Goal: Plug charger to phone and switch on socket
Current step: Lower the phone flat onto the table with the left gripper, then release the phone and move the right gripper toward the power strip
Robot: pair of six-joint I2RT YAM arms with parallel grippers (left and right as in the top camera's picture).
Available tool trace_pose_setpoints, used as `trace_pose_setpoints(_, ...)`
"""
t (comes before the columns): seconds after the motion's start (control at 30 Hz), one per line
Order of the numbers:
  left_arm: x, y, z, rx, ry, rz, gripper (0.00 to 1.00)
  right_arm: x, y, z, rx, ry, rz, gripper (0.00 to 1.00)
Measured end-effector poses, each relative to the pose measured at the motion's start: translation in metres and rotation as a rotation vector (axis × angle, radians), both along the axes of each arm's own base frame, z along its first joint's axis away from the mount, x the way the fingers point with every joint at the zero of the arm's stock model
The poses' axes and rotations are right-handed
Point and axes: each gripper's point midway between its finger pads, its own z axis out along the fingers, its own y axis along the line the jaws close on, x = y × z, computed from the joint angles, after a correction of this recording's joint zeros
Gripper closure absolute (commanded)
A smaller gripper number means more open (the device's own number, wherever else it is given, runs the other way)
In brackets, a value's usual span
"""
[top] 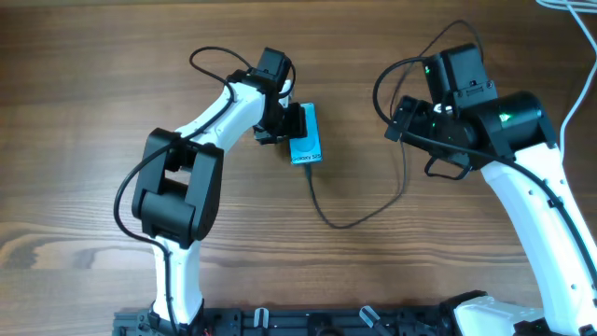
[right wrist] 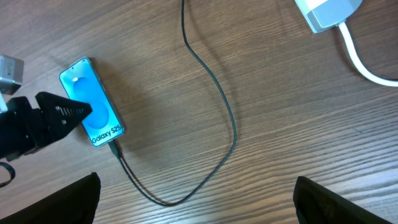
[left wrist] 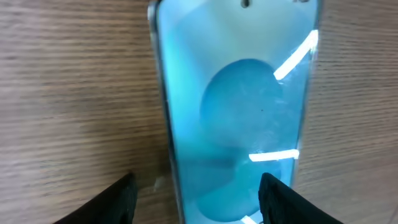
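Note:
The phone (top: pixel 308 147) lies flat on the wood table, cyan screen up, its text end toward the front. It fills the left wrist view (left wrist: pixel 236 93) and shows in the right wrist view (right wrist: pixel 99 118). The black charger cable (top: pixel 340 224) runs from that end in a loop; its plug tip (right wrist: pixel 114 148) sits at the phone's edge. My left gripper (top: pixel 291 126) is open over the phone (left wrist: pixel 198 180), one finger over its screen. My right gripper (top: pixel 403 121) is open and empty, high above the cable loop (right wrist: pixel 197 179). The socket (right wrist: pixel 326 12) shows only as a white corner.
The thick white cord (right wrist: pixel 357 56) leaves the socket and runs off the right edge; it also shows at the far right of the overhead view (top: pixel 583 84). The right arm covers the socket from above. The left arm's black fingers (right wrist: pixel 56 112) reach in from the left.

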Motion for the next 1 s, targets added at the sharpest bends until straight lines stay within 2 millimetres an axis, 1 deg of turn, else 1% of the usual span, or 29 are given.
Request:
trace_pose_setpoints(0.07,-0.006,0.008,0.001,0.035,0.018,0.006,0.37,0.001,0.0,0.001,0.002,-0.005,0.0,0.0)
trace_pose_setpoints(0.1,-0.008,0.011,0.008,0.044,0.021,0.009,0.37,0.003,0.001,0.001,0.005,-0.015,0.0,0.0)
trace_pose_setpoints(0.13,-0.006,0.012,0.02,0.042,0.003,0.013,0.36,0.006,0.002,0.002,0.008,-0.024,0.0,0.0)
trace_pose_setpoints(0.17,-0.002,0.013,0.04,0.031,-0.036,0.018,0.24,0.008,0.003,0.002,0.011,-0.034,0.0,0.0)
trace_pose_setpoints(0.2,0.005,0.013,0.07,0.009,-0.1,0.025,0.0,0.009,0.003,0.0,0.011,-0.035,0.0,0.0)
trace_pose_setpoints(0.23,0.008,0.015,0.103,-0.013,-0.166,0.032,0.0,0.008,0.002,-0.006,0.006,-0.02,0.0,0.0)
trace_pose_setpoints(0.27,0.005,0.019,0.149,-0.041,-0.253,0.037,0.0,0.006,0.002,-0.014,-0.001,0.004,0.0,0.0)
trace_pose_setpoints(0.33,-0.008,0.027,0.207,-0.078,-0.354,0.048,0.0,0.003,0.001,-0.03,-0.017,0.052,0.0,0.0)
trace_pose_setpoints(0.37,-0.012,0.029,0.217,-0.083,-0.369,0.049,0.0,0.002,0.001,-0.039,-0.022,0.08,0.001,0.0)
trace_pose_setpoints(0.4,-0.027,0.035,0.231,-0.08,-0.367,0.048,0.0,0.002,0.002,-0.044,-0.021,0.094,0.003,0.0)
trace_pose_setpoints(0.43,-0.041,0.039,0.229,-0.063,-0.32,0.047,0.0,0.004,0.005,-0.049,-0.015,0.105,0.006,0.0)
trace_pose_setpoints(0.47,-0.053,0.044,0.22,-0.037,-0.256,0.046,0.0,0.007,0.007,-0.052,-0.008,0.109,0.008,0.0)
trace_pose_setpoints(0.53,-0.064,0.048,0.199,0.003,-0.161,0.044,0.0,0.015,0.011,-0.06,-0.003,0.113,0.01,0.0)
trace_pose_setpoints(0.57,-0.064,0.049,0.194,0.008,-0.149,0.044,0.0,0.018,0.013,-0.062,0.005,0.111,0.012,0.0)
trace_pose_setpoints(0.63,-0.064,0.048,0.194,0.008,-0.147,0.044,0.0,0.026,0.019,-0.067,0.026,0.101,0.019,0.0)
trace_pose_setpoints(0.67,-0.064,0.048,0.194,0.008,-0.148,0.044,0.0,0.03,0.021,-0.068,0.03,0.093,0.019,0.0)
trace_pose_setpoints(0.7,-0.064,0.048,0.194,0.008,-0.147,0.044,0.0,0.038,0.022,-0.066,0.04,0.061,0.016,0.0)
trace_pose_setpoints(0.73,-0.064,0.048,0.194,0.008,-0.147,0.044,0.0,0.046,0.019,-0.063,0.048,0.032,0.004,0.0)
trace_pose_setpoints(0.77,-0.064,0.048,0.194,0.008,-0.147,0.044,0.0,0.049,0.012,-0.062,0.051,0.027,-0.017,0.0)
trace_pose_setpoints(0.83,-0.064,0.048,0.194,0.008,-0.148,0.044,0.0,0.06,-0.012,-0.05,0.059,0.009,-0.084,0.0)
trace_pose_setpoints(0.87,-0.064,0.048,0.194,0.008,-0.148,0.044,0.0,0.075,-0.041,-0.03,0.066,-0.051,-0.154,0.0)
trace_pose_setpoints(0.9,-0.064,0.048,0.194,0.009,-0.147,0.044,0.0,0.081,-0.059,-0.021,0.063,-0.08,-0.198,0.0)
trace_pose_setpoints(0.93,-0.064,0.049,0.194,0.011,-0.148,0.044,0.0,0.088,-0.086,-0.01,0.06,-0.117,-0.265,0.0)
trace_pose_setpoints(0.97,-0.064,0.049,0.194,0.011,-0.148,0.044,0.0,0.09,-0.101,-0.007,0.057,-0.131,-0.302,0.0)
trace_pose_setpoints(1.0,-0.064,0.049,0.194,0.011,-0.148,0.044,0.0,0.092,-0.138,-0.003,0.065,-0.16,-0.394,0.0)
